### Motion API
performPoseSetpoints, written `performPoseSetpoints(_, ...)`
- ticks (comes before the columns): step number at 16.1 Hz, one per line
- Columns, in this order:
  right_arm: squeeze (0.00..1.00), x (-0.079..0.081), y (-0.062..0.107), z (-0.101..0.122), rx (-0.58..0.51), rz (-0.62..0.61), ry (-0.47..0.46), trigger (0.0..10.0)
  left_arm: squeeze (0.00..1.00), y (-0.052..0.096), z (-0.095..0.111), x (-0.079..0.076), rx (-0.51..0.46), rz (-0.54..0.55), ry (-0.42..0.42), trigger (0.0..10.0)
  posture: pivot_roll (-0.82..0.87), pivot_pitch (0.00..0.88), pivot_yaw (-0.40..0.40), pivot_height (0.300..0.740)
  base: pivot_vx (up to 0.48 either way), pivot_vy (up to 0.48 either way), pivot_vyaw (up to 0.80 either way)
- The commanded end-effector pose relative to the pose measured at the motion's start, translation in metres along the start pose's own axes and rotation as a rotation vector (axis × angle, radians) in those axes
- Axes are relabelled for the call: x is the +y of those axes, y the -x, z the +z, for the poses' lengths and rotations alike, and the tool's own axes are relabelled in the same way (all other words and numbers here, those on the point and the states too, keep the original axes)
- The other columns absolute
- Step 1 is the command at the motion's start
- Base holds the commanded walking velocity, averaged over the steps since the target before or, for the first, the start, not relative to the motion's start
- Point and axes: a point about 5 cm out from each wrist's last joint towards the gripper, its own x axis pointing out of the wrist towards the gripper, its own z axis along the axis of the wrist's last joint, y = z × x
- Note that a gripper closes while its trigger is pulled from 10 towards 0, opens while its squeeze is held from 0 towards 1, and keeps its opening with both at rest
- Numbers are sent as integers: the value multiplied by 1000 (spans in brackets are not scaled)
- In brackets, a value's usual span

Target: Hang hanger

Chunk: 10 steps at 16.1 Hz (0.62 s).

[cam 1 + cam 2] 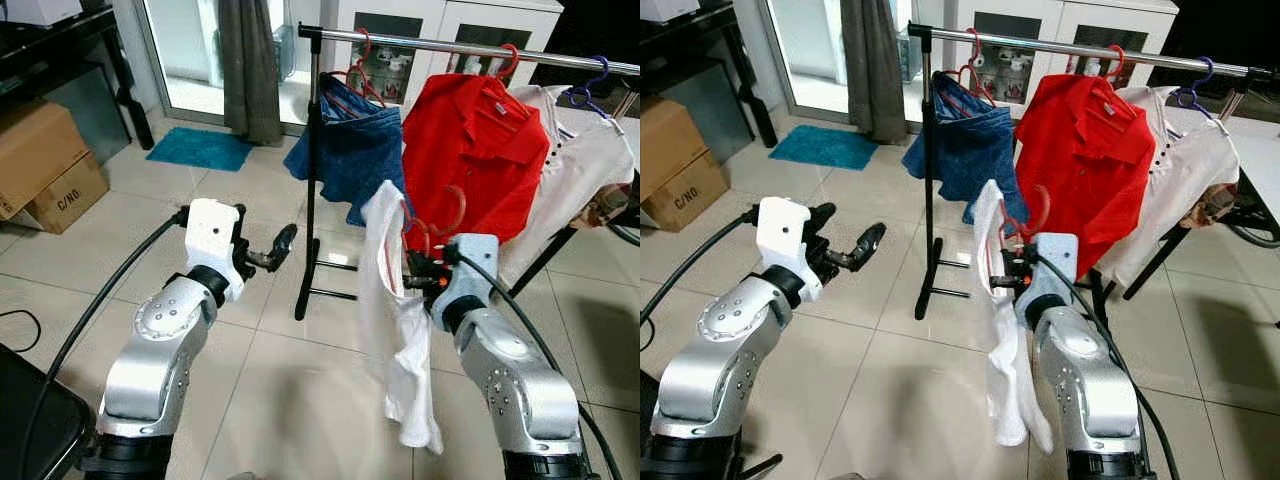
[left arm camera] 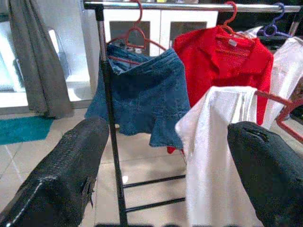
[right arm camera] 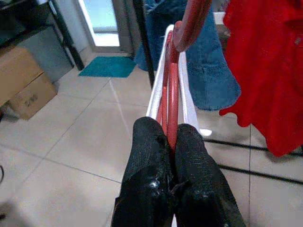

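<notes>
Right hand (image 3: 171,142) pinches red hanger (image 3: 173,90) short of rail (image 1: 470,43).

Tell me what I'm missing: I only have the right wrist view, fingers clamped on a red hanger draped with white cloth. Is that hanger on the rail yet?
Observer: No. The right hand holds the red hanger below the rail, with its hook off the bar.
Operator: What hangs on the rail already?
Observer: Three garments: a denim skirt, a red shirt and a white shirt.
Operator: And the left hand?
Observer: The left hand is raised, open and empty, to the left of the rack's post.
</notes>
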Motion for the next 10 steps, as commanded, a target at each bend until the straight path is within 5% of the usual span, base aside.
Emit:
performPoseSetpoints(1, 0, -2, -1, 9, -31, -20, 52, 10000, 0, 0, 5, -1, -8, 11, -4, 10000, -118, 0, -17, 740, 0, 0, 0)
performPoseSetpoints(2, 0, -4, -1, 8, -31, -40, 115, 10000, 0, 0, 5, -2, -4, 11, -9, 10000, -118, 0, -17, 740, 0, 0, 0)
performPoseSetpoints(10, 0, -11, 2, 17, -167, -119, -102, 10000, 0, -4, 9, 0, -10, 44, -34, 10000, -121, 0, -15, 740, 0, 0, 0)
